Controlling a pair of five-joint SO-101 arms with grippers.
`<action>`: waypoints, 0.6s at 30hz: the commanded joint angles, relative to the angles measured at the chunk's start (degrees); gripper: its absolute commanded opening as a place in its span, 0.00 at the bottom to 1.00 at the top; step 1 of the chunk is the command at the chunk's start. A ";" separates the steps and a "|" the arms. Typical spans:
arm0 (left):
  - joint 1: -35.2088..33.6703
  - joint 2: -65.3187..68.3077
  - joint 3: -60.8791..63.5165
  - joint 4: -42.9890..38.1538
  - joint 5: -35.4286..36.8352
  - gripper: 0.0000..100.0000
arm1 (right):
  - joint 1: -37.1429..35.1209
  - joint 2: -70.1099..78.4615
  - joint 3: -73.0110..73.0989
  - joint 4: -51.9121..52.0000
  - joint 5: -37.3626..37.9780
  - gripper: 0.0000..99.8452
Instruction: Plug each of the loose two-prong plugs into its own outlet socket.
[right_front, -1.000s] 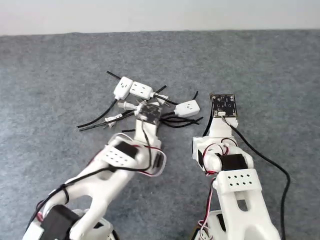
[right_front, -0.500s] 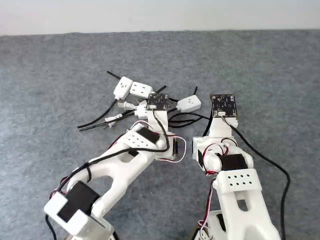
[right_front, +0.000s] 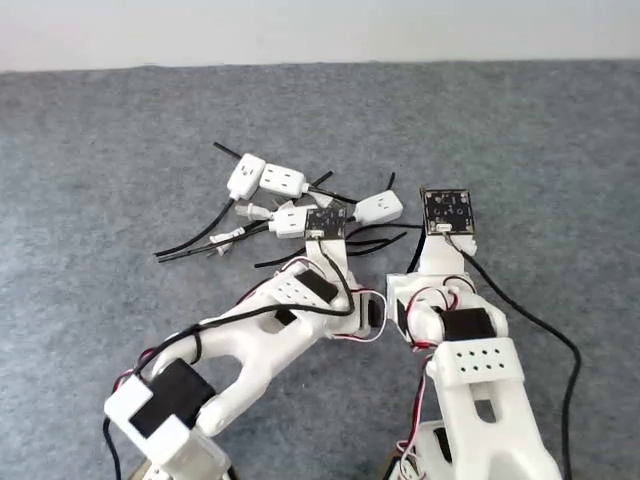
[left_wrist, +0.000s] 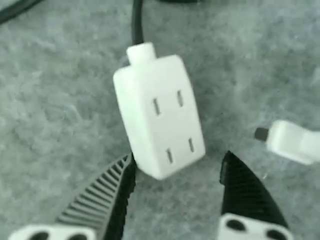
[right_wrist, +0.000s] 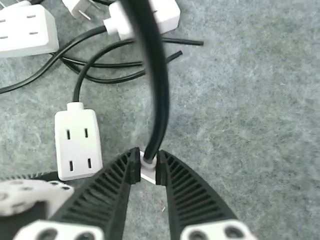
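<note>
Left end effector (left_wrist: 177, 160) swung right — spread over socket (left_wrist: 157, 120); right end effector (right_wrist: 148, 157) clamps plug (right_wrist: 146, 168) — grey carpet (right_front: 560, 150).

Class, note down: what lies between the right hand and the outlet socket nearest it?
In the right wrist view, only bare carpet separates the right hand, shut on a plug, from the outlet socket.

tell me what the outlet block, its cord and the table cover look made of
Outlet block: likely hard molded plastic, white, smooth, slightly glossy, with crisp slots.
Cord: probably a rubber or vinyl sheath, black and smooth.
Table cover: apparently grey felt or short-pile carpet, matte and fuzzy.
</note>
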 joint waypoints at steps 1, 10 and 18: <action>0.88 -4.04 1.36 0.44 0.62 0.27 | 0.22 -0.40 -3.60 0.40 0.53 0.01; 0.97 -21.19 12.62 -2.20 -7.74 0.27 | 0.22 -0.40 -3.60 0.40 0.53 0.01; -4.75 -28.92 14.02 -6.68 -17.41 0.04 | 0.22 -0.40 -3.60 0.40 0.53 0.01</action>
